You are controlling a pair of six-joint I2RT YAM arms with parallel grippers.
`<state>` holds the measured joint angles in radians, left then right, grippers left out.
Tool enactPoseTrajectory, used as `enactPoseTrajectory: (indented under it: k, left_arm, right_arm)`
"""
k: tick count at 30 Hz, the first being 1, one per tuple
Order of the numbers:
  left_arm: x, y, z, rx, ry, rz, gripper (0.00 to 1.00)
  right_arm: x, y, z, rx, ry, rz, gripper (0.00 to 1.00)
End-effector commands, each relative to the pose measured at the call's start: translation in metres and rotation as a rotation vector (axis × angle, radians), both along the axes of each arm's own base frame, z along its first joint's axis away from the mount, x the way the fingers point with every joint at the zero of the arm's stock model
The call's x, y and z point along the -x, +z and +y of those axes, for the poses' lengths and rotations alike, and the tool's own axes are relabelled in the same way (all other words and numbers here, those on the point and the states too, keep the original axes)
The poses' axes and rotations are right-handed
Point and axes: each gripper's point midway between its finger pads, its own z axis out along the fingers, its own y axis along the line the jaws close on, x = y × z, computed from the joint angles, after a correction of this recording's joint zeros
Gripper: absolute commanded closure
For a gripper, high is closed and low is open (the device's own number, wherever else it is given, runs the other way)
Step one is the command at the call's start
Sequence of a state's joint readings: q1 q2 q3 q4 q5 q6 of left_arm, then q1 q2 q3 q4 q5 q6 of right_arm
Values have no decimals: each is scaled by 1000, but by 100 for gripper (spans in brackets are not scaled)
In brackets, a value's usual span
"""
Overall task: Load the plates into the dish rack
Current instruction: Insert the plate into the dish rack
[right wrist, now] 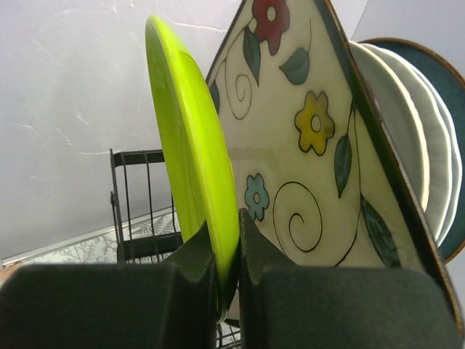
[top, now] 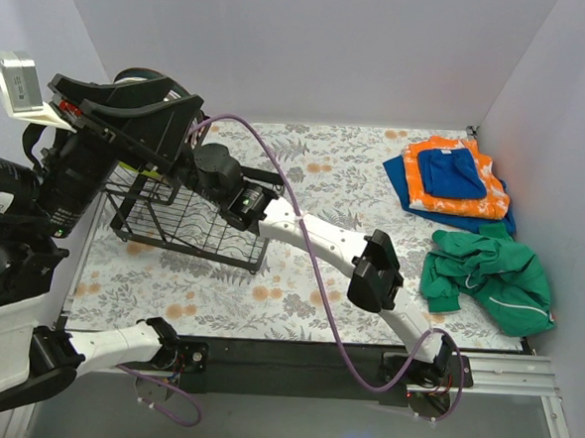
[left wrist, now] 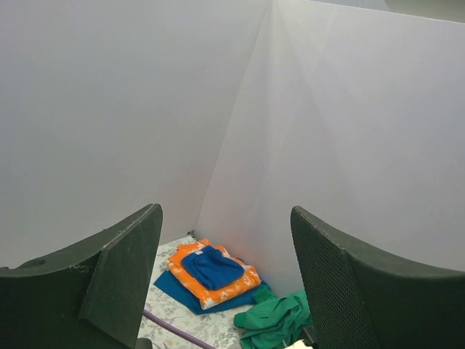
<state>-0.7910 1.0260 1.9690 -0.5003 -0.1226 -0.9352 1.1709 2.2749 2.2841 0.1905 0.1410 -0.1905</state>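
My right gripper (right wrist: 229, 254) is shut on the lower rim of a lime green plate (right wrist: 190, 123), which stands on edge. Right behind it stands a cream plate (right wrist: 312, 153) painted with flowers and leaves. Behind that come three white plates (right wrist: 407, 138) and a dark blue-grey plate (right wrist: 445, 80). The black wire dish rack (top: 187, 230) sits at the table's left, and its bars (right wrist: 138, 207) show beyond the green plate. My left gripper (left wrist: 225, 291) is raised high above the rack, open and empty, its fingers (left wrist: 116, 276) spread wide. In the top view it hides the plates.
A folded orange and blue cloth stack (top: 454, 177) lies at the far right corner, with a crumpled green garment (top: 490, 273) in front of it. A purple cable (top: 314, 265) runs along the right arm. White walls close in the table on three sides.
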Motion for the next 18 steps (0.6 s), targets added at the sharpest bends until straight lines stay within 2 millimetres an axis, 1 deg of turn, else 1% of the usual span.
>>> enactPoseTrajectory:
  k: [1, 5, 7, 8, 9, 11, 13, 14, 18]
  left_arm:
    - [-8, -7, -2, -21, 24, 18, 30]
    - [-10, -11, -4, -25, 20, 29, 30]
    - [-9, -12, -4, -24, 18, 34, 30]
    - [-9, -12, -4, -22, 17, 33, 30]
    - [-9, -13, -4, -22, 17, 38, 30]
    - [-8, -13, -2, -16, 18, 35, 30]
    - [-9, -14, -3, -14, 18, 38, 30]
    - [-9, -14, -3, -15, 18, 39, 30]
    - [-8, -14, -4, -10, 12, 41, 30]
  right_arm:
    - [-4, 50, -3, -153, -41, -77, 99]
    - [-9, 36, 5, -150, -49, -76, 99]
    - [-9, 32, 7, -149, -49, -81, 99]
    - [-10, 26, 10, -140, -49, -81, 99]
    - [-11, 27, 10, -145, -51, -84, 99]
    - [-13, 20, 13, -136, -54, -88, 99]
    - [-13, 18, 14, -137, -52, -91, 99]
    - [-13, 14, 15, -131, -50, -89, 97]
    - [-13, 11, 17, -128, -47, -94, 95]
